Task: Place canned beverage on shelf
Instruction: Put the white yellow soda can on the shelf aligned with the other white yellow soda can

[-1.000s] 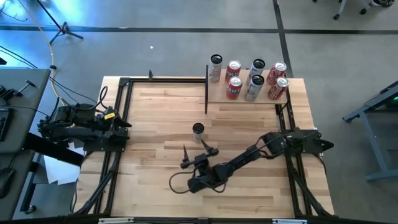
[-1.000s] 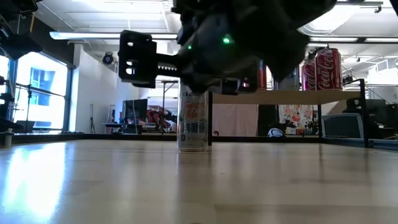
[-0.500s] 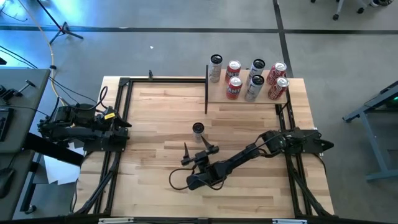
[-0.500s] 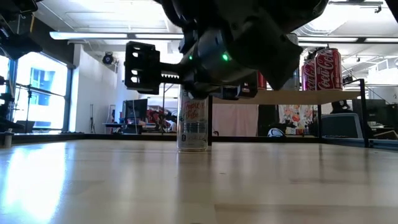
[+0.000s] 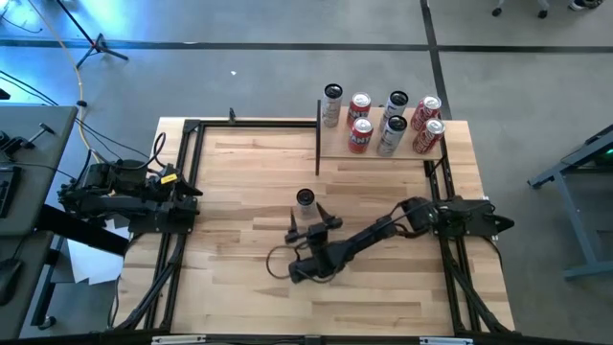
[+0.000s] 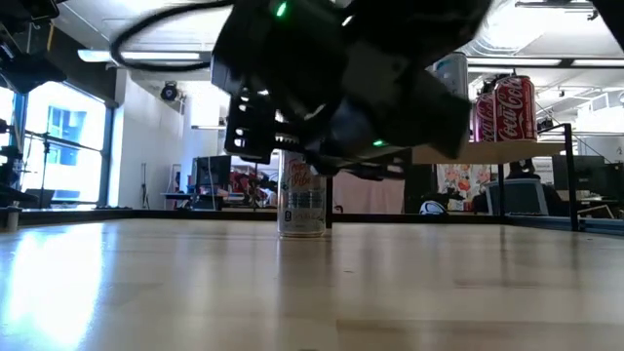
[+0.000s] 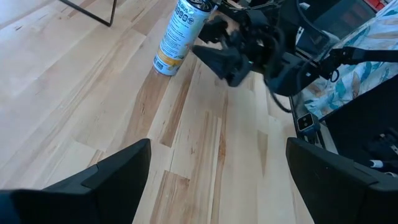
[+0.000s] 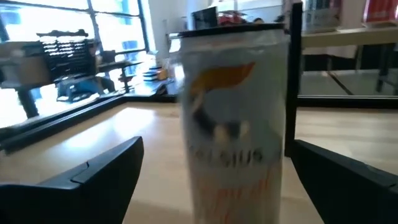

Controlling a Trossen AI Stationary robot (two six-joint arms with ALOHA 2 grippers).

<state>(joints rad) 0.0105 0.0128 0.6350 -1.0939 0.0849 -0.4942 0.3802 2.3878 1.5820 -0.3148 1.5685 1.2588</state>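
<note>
Can [image 5: 305, 199] stands upright mid-table, in front of the shelf [image 5: 383, 146]. Right gripper [image 5: 308, 218] sits just beside it, fingers spread, not touching. Left gripper [image 7: 214, 186] waits at the table's left edge, fingers spread.

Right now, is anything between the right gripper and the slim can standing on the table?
Nothing visible. The right gripper is open and faces the slim can directly, with only bare tabletop around it.
</note>
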